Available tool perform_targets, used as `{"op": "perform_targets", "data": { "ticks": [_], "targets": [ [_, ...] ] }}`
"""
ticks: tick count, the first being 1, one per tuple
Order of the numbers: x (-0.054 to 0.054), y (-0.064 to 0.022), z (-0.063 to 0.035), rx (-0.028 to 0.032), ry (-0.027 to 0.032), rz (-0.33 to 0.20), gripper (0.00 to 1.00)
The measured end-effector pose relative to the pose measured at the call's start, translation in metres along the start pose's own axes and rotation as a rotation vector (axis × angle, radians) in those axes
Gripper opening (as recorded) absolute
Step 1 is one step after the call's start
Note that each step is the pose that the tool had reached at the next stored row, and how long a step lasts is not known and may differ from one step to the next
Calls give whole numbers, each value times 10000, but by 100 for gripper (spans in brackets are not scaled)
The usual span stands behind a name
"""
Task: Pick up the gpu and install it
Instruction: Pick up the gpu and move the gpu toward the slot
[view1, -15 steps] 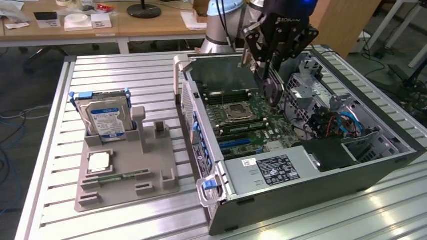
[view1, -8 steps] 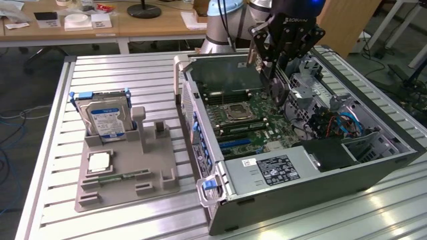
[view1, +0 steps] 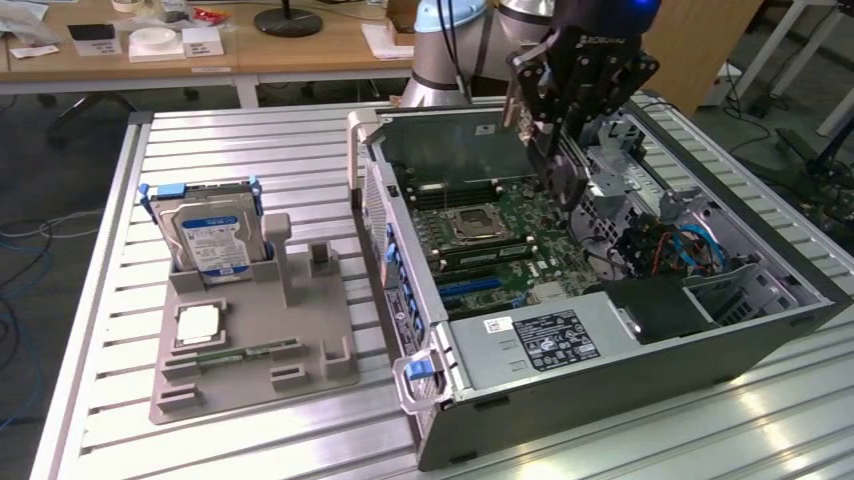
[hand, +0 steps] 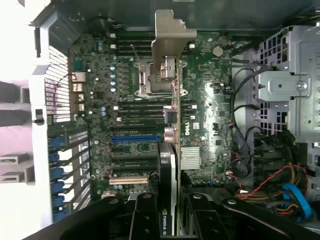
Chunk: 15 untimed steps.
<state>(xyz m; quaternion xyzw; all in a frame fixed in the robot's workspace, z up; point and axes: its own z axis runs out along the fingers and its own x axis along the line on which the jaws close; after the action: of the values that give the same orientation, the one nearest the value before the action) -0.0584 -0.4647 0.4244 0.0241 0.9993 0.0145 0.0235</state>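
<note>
My gripper (view1: 567, 140) hangs over the open computer case (view1: 400, 250), shut on the gpu (view1: 558, 175). The card hangs edge-on below the fingers, above the motherboard (view1: 494, 240). In the wrist view the gpu (hand: 172, 160) runs as a thin dark board away from the gripper (hand: 169, 212), with its pale metal bracket (hand: 172, 35) at the far end. The black fingers (hand: 145, 217) clamp it from both sides. The card is above the board, not seated. A blue slot (hand: 134, 139) lies on the motherboard beside the card's line.
A grey fixture (view1: 254, 340) on the slatted table holds a silver hard drive (view1: 207, 240) and a green memory stick (view1: 247, 350). Inside the case are a power supply (view1: 561, 335), drive cages (hand: 287, 85) and loose cables (hand: 295, 192). A desk (view1: 200, 50) stands behind.
</note>
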Motion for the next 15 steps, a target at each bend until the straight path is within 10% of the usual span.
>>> {"op": "perform_targets", "data": {
  "ticks": [15],
  "targets": [
    [-665,32,35,1,3,2,27]
  ]
}}
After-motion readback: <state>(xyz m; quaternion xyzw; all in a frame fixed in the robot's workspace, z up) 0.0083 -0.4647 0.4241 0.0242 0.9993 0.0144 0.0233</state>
